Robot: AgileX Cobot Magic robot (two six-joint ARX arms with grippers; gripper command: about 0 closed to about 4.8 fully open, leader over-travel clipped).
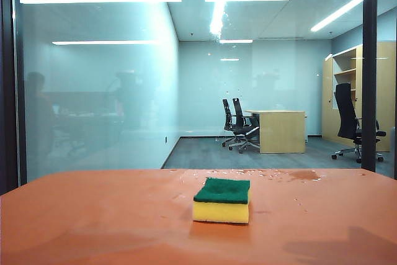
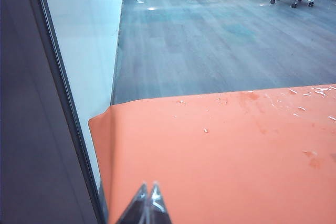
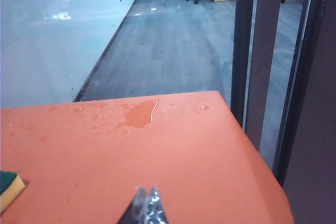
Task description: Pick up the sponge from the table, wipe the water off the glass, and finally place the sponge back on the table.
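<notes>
The sponge [image 1: 221, 200], yellow foam with a dark green top, lies flat on the orange table [image 1: 93, 221] near its middle. One corner of the sponge [image 3: 8, 187] shows at the edge of the right wrist view. Behind the table's far edge stands the glass [image 1: 111, 91], with an office seen through it. Water shows as a dark wet patch [image 1: 304, 175] and small droplets [image 3: 197, 109] on the table by the glass. My left gripper [image 2: 148, 187] is shut and empty above the table's left part. My right gripper [image 3: 147, 189] is shut and empty, to the right of the sponge. Neither gripper shows in the exterior view.
Dark vertical frame bars [image 1: 370, 66] stand at the right of the glass, close to the table's right corner [image 3: 220, 98]. Another dark bar [image 2: 58, 103] runs beside the table's left corner. Office chairs and a wooden desk [image 1: 282, 130] stand beyond the pane.
</notes>
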